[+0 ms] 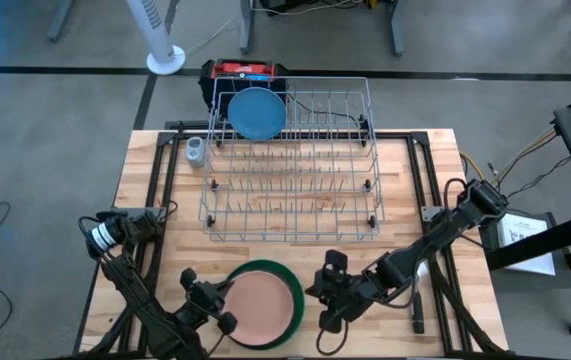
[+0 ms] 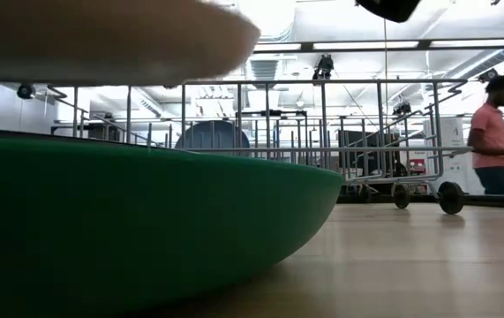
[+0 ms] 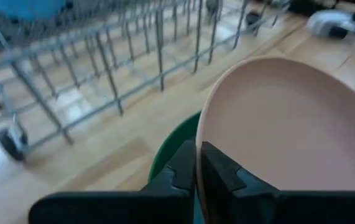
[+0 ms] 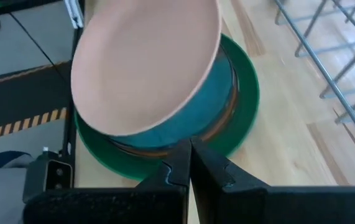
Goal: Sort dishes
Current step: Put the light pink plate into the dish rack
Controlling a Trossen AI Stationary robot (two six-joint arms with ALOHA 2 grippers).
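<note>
- The pink plate (image 1: 261, 305) is tilted up off the stack near the middle of the counter's near edge; the left gripper (image 3: 197, 163) is clamped on its rim, one finger on each face, as the left wrist view shows.
- Beneath it sits the green plate (image 1: 292, 285), the widest, flat on the counter (image 1: 415, 180). The right wrist view shows a thin dark orange-brown plate (image 4: 224, 121) edge lying in the green one; how many lie there I cannot tell.
- The right gripper (image 4: 188, 155) hangs just beside the stack, on the side toward the counter's right edge, its fingers pressed together on nothing.
- The blue plate (image 1: 256, 112) already stands upright in the wire rack (image 1: 295, 200), at the rack's far left corner. The rack fills the middle and far part of the counter.
- A small grey object (image 1: 195, 150) lies near the far left corner; I cannot tell what it is.
- A person (image 2: 496, 132) stands in the room beyond the counter, well away from the arms.
- Step in hand, as I judge it: carrying the pink plate from the stack to the rack, with one plate sorted and the others waiting.
- The next move calls for handing the plate over: opening the right gripper, closing it on the plate's rim, and letting go with the left. The grip holds only the rim, so the plate could swing or slip.
</note>
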